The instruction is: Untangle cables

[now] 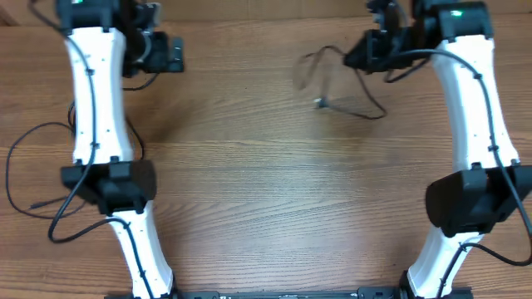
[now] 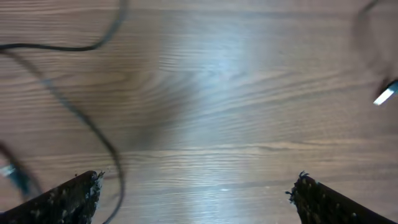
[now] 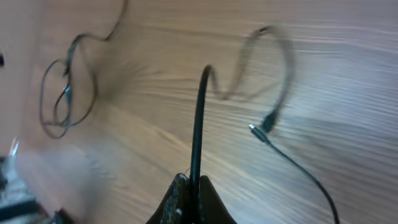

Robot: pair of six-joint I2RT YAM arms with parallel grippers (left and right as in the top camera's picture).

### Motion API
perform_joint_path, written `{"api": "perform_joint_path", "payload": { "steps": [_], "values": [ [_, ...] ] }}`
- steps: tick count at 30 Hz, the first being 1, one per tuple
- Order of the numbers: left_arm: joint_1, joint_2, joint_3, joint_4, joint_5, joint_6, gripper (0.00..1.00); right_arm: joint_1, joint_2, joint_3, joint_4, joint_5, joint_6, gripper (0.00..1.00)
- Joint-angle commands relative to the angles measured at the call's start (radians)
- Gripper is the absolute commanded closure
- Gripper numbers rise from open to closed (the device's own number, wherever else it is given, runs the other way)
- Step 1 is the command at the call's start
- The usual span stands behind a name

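My right gripper (image 3: 189, 198) clamps a thin black cable (image 3: 198, 118) that rises from its fingertips toward the frame's upper centre. My left gripper (image 2: 198, 186) gapes wide above the wooden table (image 2: 236, 93).

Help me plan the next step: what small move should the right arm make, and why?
Probably open the right gripper and let go. It is shut on a cable whose loop curls down to its own plug, already apart from the cables on the left. The left gripper is open, holding nothing.
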State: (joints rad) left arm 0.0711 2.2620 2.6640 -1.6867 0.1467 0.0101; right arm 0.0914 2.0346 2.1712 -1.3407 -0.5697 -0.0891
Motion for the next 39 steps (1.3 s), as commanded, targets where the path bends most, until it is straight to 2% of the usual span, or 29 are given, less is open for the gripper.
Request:
{"api": "perform_joint_path", "payload": {
  "steps": [1, 7, 15, 28, 31, 32, 33, 34, 36, 39],
  "values": [
    [0.08, -0.103, 0.021, -0.003, 0.011, 0.001, 0.0, 0.105, -0.032, 0.022, 0.015, 0.007, 0.042, 0.96],
    [0.154, -0.134, 0.02, -0.003, 0.012, 0.001, 0.0, 0.268, -0.032, 0.022, 0.084, 0.007, 0.076, 0.96],
    [0.163, -0.134, 0.02, -0.003, 0.012, 0.002, 0.0, 0.457, -0.031, 0.022, 0.171, 0.056, 0.101, 0.96],
    [0.163, -0.134, 0.02, -0.003, 0.036, 0.002, 0.0, 0.549, 0.002, -0.026, 0.205, 0.082, 0.149, 0.96],
    [0.162, -0.134, 0.02, -0.003, 0.039, 0.003, 0.0, 0.551, 0.019, -0.027, 0.19, 0.084, 0.148, 0.84],
    [0.162, -0.134, 0.02, -0.003, 0.039, 0.003, 0.0, 0.55, 0.021, -0.027, 0.187, 0.089, 0.149, 0.74],
    [0.162, -0.134, 0.02, -0.003, 0.04, 0.003, 0.0, 0.548, 0.023, -0.027, 0.184, 0.102, 0.148, 0.58],
    [0.163, -0.134, 0.02, -0.003, 0.048, 0.008, 0.0, 0.546, 0.025, -0.027, 0.18, 0.13, 0.149, 0.32],
    [0.163, -0.134, 0.02, -0.003, 0.07, 0.014, 0.0, 0.543, 0.025, -0.027, 0.172, 0.168, 0.149, 0.0],
    [0.161, -0.134, 0.02, -0.003, 0.073, 0.014, 0.0, 0.535, 0.025, -0.027, 0.146, 0.215, 0.148, 0.0]
  ]
}}
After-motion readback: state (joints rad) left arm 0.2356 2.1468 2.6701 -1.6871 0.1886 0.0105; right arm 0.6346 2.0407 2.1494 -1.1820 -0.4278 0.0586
